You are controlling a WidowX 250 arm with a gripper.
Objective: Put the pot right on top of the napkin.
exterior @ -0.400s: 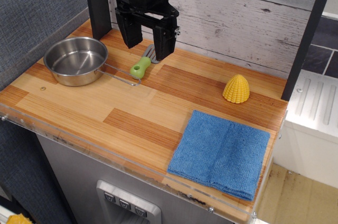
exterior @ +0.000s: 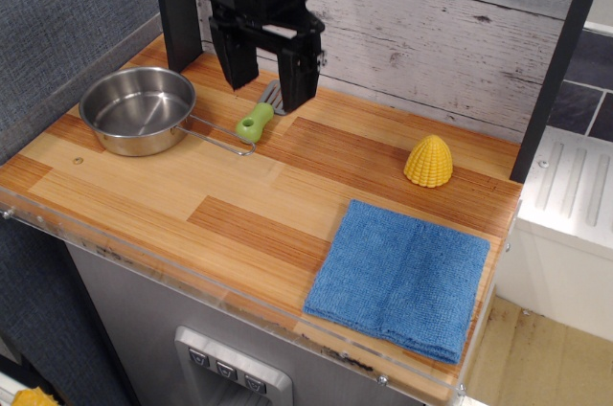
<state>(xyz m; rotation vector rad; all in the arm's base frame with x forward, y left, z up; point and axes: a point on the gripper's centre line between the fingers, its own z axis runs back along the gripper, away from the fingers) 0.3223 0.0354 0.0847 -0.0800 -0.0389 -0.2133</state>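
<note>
The pot (exterior: 137, 109) is a shallow shiny steel pan at the back left of the wooden counter, upright and empty, its thin wire handle (exterior: 222, 137) pointing right. The napkin (exterior: 400, 278) is a folded blue terry cloth lying flat at the front right corner. My black gripper (exterior: 267, 90) hangs open and empty above the back of the counter, to the right of the pot and apart from it, with its fingers pointing down.
A spatula with a green handle (exterior: 255, 122) lies just below the gripper, beside the pot's handle. A yellow corn toy (exterior: 428, 160) stands behind the napkin. A dark post (exterior: 179, 6) rises behind the pot. The counter (exterior: 239, 210) has a clear plastic lip along its front edge.
</note>
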